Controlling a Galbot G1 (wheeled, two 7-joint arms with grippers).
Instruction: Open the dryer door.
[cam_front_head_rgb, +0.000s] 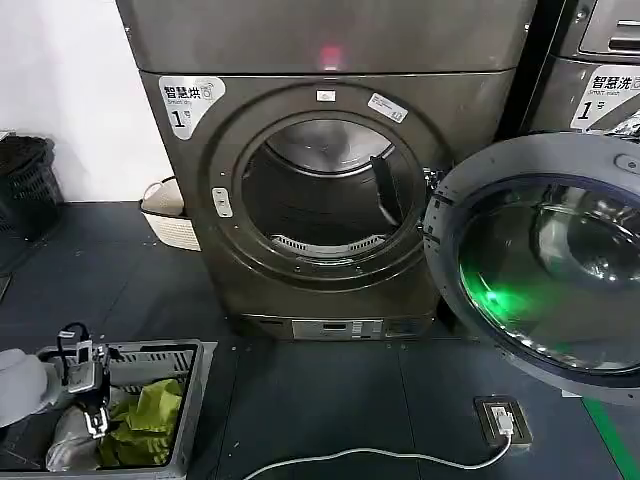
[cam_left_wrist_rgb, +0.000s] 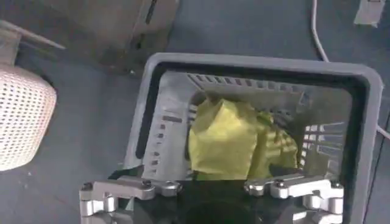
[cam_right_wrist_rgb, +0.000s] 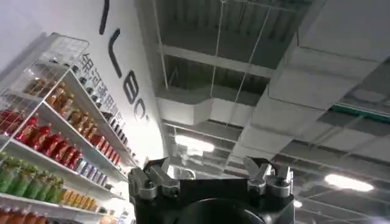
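Swinging wide right, the dryer door (cam_front_head_rgb: 540, 265) faces the room.

A shop-like laundromat: numbered dryer (cam_front_head_rgb: 330, 190), stocked drink shelves (cam_right_wrist_rgb: 55, 128).

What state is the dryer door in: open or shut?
Open. The dryer door is swung out to the right, and the drum shows through the round opening.
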